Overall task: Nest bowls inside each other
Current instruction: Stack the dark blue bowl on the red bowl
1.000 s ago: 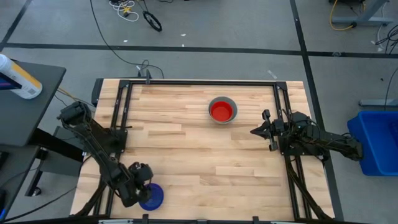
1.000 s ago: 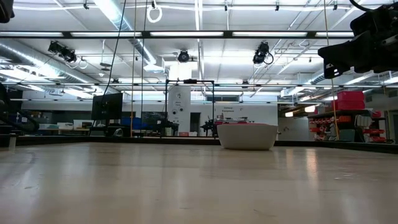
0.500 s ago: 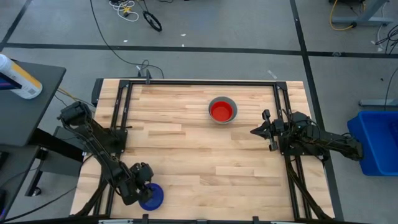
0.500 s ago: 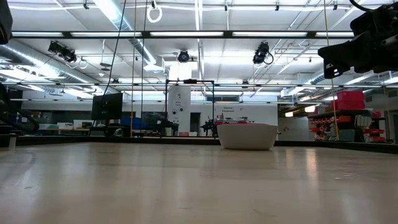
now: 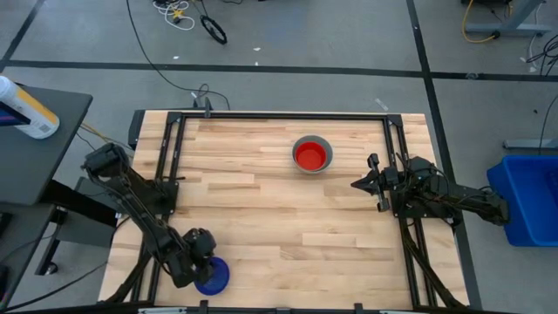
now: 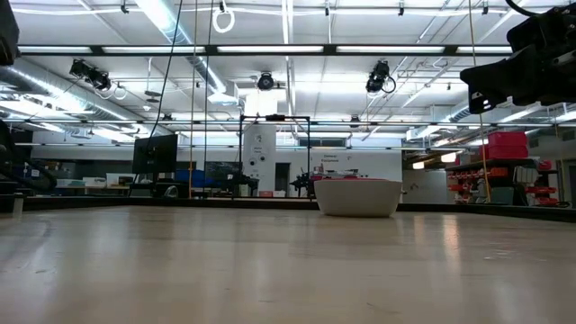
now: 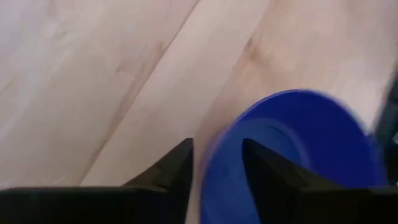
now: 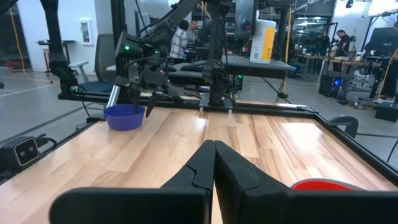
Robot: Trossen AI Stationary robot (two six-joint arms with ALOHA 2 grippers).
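Observation:
A dark blue bowl stands on its base at the table's near left corner. My left gripper slants down over its rim. In the left wrist view one finger stands outside the rim and the other inside the bowl. The jaws are open, and a thin strip of wood shows between the outer finger and the bowl. A red bowl sits nested in a grey bowl at the far middle. My right gripper waits shut and level at the table's right side.
Black frame rails run along the table's left, far and right edges. A white and yellow bottle stands on a side table to the left. A blue bin stands off the right side. People show in the room behind.
My left gripper has sunk a little toward the dark blue bowl. The bowl has stayed where it was.

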